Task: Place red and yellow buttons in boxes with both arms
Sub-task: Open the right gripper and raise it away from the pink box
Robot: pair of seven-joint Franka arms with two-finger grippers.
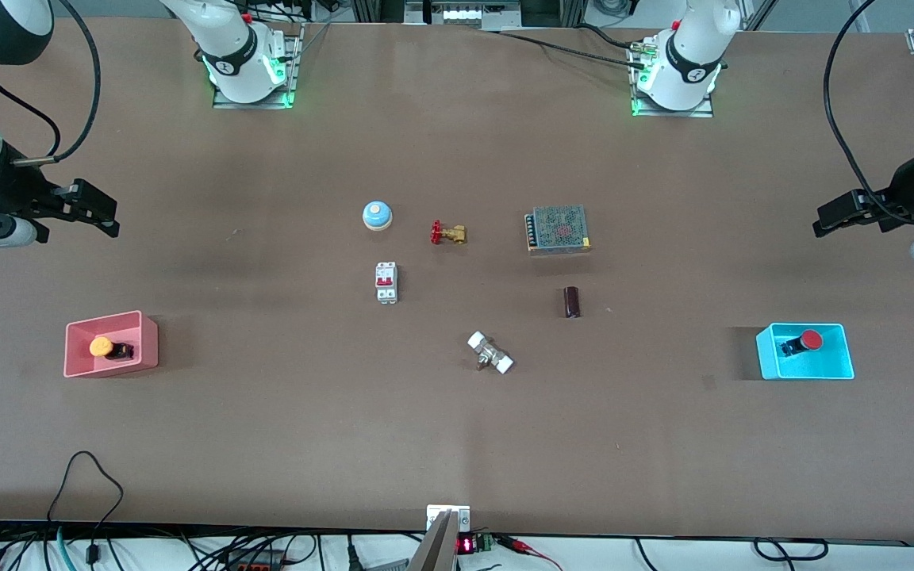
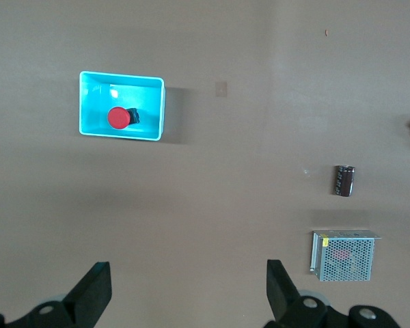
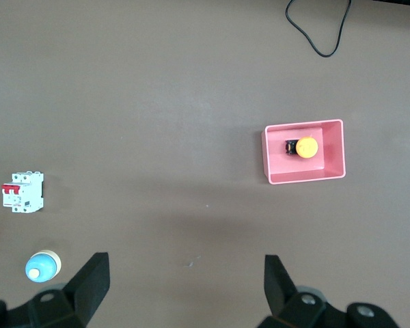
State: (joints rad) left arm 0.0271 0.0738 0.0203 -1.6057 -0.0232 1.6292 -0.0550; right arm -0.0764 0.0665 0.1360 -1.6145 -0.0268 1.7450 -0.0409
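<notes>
Red and round, the cap of the red button (image 1: 811, 340) pokes up inside the cyan box (image 1: 844, 366) at the left arm's end of the table, and the button lies on its side on the box floor. The yellow button (image 1: 101, 346) lies on its side in the pink box (image 1: 147, 341) at the right arm's end. The left gripper (image 1: 822, 221) hangs in the air over bare table, above and away from the cyan box, with its fingers spread wide and nothing in them. The right gripper (image 1: 112, 215) hangs over bare table near the pink box, spread wide too, with nothing between its fingers. In the middle of the table sit a blue-and-white bell (image 1: 377, 215), a brass valve with a red handle (image 1: 448, 233), a mesh-topped power supply (image 1: 558, 229), a white circuit breaker (image 1: 386, 282), a dark cylinder (image 1: 572, 302) and a small white-ended part (image 1: 490, 353), all well apart from both boxes.
</notes>
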